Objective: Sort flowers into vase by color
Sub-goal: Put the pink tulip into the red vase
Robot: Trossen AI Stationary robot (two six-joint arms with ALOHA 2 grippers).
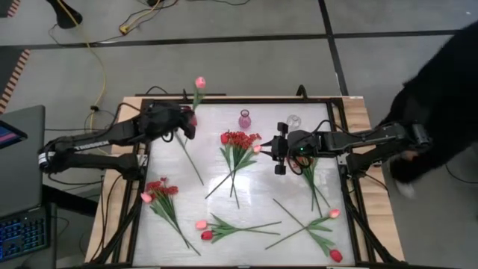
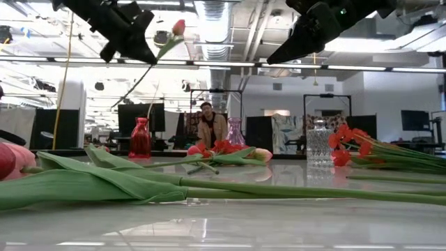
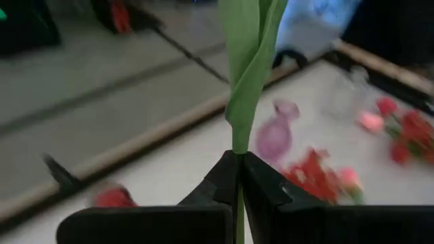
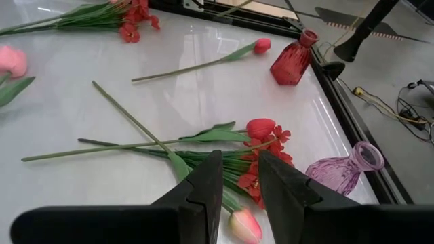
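My left gripper [image 1: 190,119] is raised over the table's far left and shut on a pinkish-red tulip [image 1: 200,82], whose head [image 2: 178,28] stands above the fingers. My right gripper [image 4: 241,176] hovers open, nothing between its fingers, above a bunch of red blossoms [image 4: 261,146] at mid-table [image 1: 239,140]. A red vase [image 4: 293,61], a purple vase [image 1: 245,118] and a clear vase [image 1: 293,121] stand along the far edge. More flowers lie flat on the table: a red spray [image 1: 160,190], pink and red tulips [image 1: 205,228], and others [image 1: 333,215]. My left gripper pinches the tulip's green stem [image 3: 237,146] between its two shut fingers, just below a folded leaf [image 3: 247,68]. The fingers lie across the stem. The flower is lifted clear, head uppermost, and the thin lower stem [image 2: 136,78] slants down below the gripper.
Another tulip [image 4: 261,45] lies on the table beside the red vase. A raised black frame [image 1: 224,99] borders the table. A person in dark clothes [image 1: 441,90] stands at the table's right side, another person [image 2: 209,122] sits in the room beyond. A laptop [image 1: 19,142] is left of the table.
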